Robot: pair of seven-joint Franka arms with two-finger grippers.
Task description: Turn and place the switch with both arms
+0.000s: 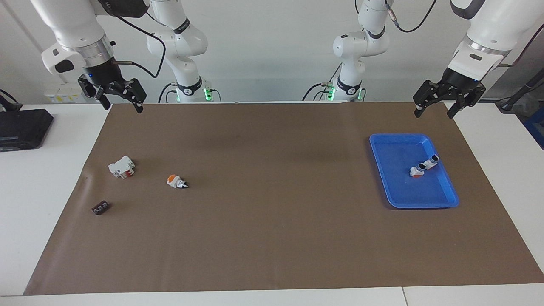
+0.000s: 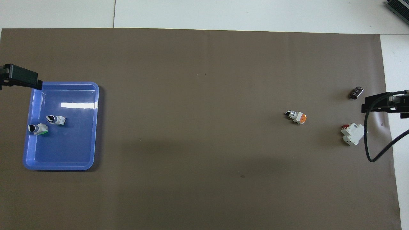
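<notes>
The switch (image 2: 37, 128), white with a green end and a black knob, lies in the blue tray (image 2: 64, 158) at the left arm's end of the mat; in the facing view the switch (image 1: 430, 162) shows no green. My left gripper (image 1: 437, 111) hangs open and holds nothing, high over the tray's end of the mat, well apart from the switch. One of its fingers (image 2: 22, 76) shows at the overhead view's edge. My right gripper (image 1: 122, 106) waits open and holds nothing, high over the mat's other end.
A white piece with a dark tip (image 2: 56, 119) lies beside the switch in the tray (image 1: 397, 199). An orange-ended switch (image 1: 176, 182), a white breaker (image 1: 121, 166) and a small dark part (image 1: 100, 208) lie at the right arm's end. A black box (image 1: 23, 127) sits off the mat.
</notes>
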